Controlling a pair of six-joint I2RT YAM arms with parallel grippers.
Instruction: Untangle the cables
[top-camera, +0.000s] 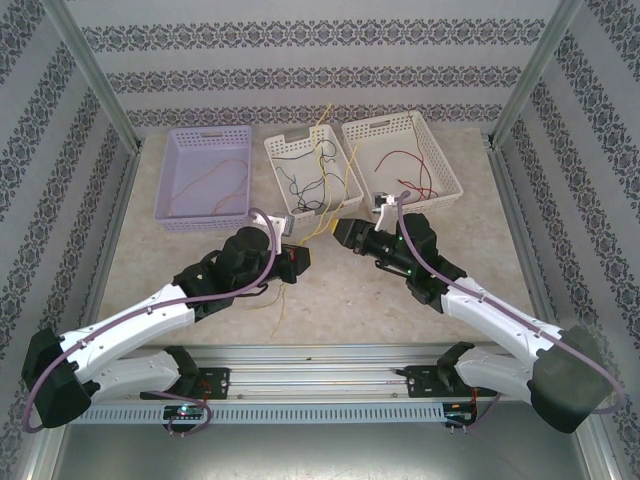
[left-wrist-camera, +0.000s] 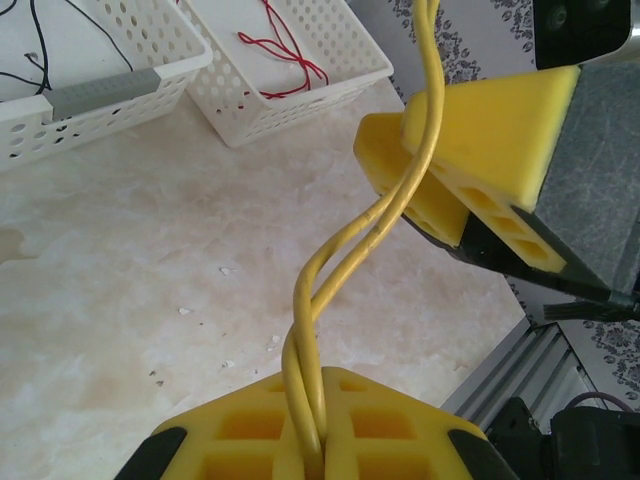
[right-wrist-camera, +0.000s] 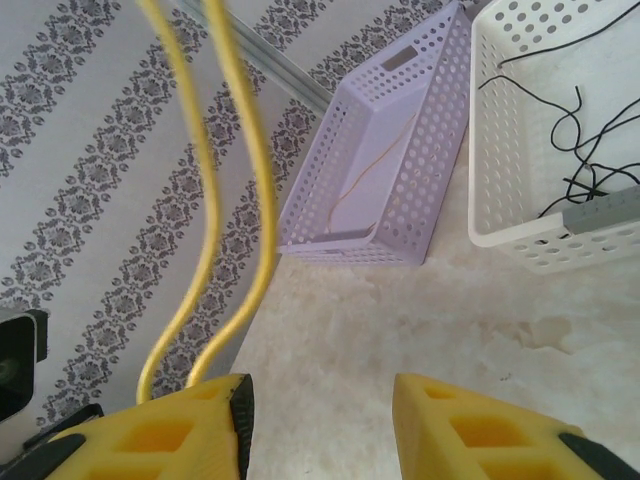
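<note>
Two yellow cable strands (left-wrist-camera: 345, 255) twist round each other, and my left gripper (left-wrist-camera: 315, 440) is shut on them. From there they rise past the outer side of my right gripper's fingers (left-wrist-camera: 490, 130). In the top view the yellow cable (top-camera: 322, 222) spills over the front rim of the middle white basket (top-camera: 283, 150) down to my left gripper (top-camera: 300, 258), and a loose end hangs below it. My right gripper (right-wrist-camera: 320, 395) stands open with nothing between its fingers. The yellow strands (right-wrist-camera: 255, 200) run along the outside of its left finger. Seen from above, my right gripper (top-camera: 340, 232) faces the left one closely.
Three baskets line the back. The purple basket (top-camera: 170, 180) holds a thin tan cable (top-camera: 205, 180). The middle one holds black cables (top-camera: 300, 180). The right white basket (top-camera: 440, 165) holds red cables (top-camera: 405, 160). Patterned walls and metal posts close in the sides.
</note>
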